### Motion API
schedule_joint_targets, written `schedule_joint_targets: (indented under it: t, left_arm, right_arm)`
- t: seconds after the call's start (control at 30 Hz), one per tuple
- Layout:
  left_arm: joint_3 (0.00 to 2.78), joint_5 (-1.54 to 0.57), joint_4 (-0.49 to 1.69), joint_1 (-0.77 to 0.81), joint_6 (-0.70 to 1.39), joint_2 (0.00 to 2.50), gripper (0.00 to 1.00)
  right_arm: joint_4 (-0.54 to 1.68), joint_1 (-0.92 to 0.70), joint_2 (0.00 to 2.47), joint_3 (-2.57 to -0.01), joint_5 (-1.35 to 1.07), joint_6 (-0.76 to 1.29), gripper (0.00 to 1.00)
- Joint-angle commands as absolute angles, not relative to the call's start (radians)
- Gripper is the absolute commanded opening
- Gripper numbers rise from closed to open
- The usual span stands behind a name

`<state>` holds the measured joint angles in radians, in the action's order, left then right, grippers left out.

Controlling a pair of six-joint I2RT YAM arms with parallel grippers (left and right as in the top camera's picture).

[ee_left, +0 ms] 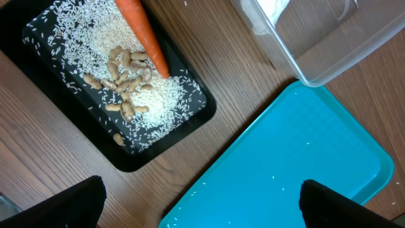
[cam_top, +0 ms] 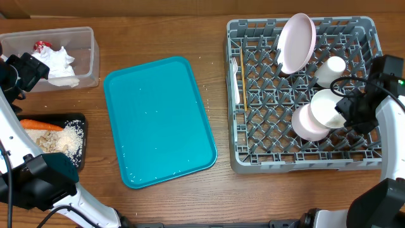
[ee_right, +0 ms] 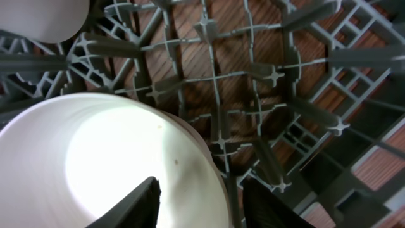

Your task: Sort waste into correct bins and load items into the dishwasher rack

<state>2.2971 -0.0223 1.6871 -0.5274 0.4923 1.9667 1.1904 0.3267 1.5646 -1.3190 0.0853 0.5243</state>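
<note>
Wood-grain table. The right gripper gapes astride the rim of a glossy white bowl, not clamped, in the grey lattice rack at the right edge. The left gripper, wide open and empty, hangs near the left edge. Its close camera picks out peanut-shaped beige scraps amid rice beside the carrot on the black tray.

1. Counter: matt brown wood grain.
2. Teal tray: smooth, glossy plastic.
3. Dishwasher rack: dull grey plastic.
4. Tub: clear, shiny plastic.
5. Napkin: crumpled white paper.
6. Bowl: smooth, glossy white.
</note>
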Motion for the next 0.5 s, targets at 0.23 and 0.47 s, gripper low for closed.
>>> schedule_joint_targets:
  t: [0.23,0.47]
  left_arm:
    - [2.291,-0.019,1.689,-0.529,0.501,1.975,1.0]
    - [2.291,-0.019,1.689,-0.529,0.501,1.975,1.0]
  right_arm:
    - [1.179,0.332,1.574,-1.336,0.117,0.524,0.1]
    - [1.265,0.343,1.574,-1.55,0.374,0.525,0.04]
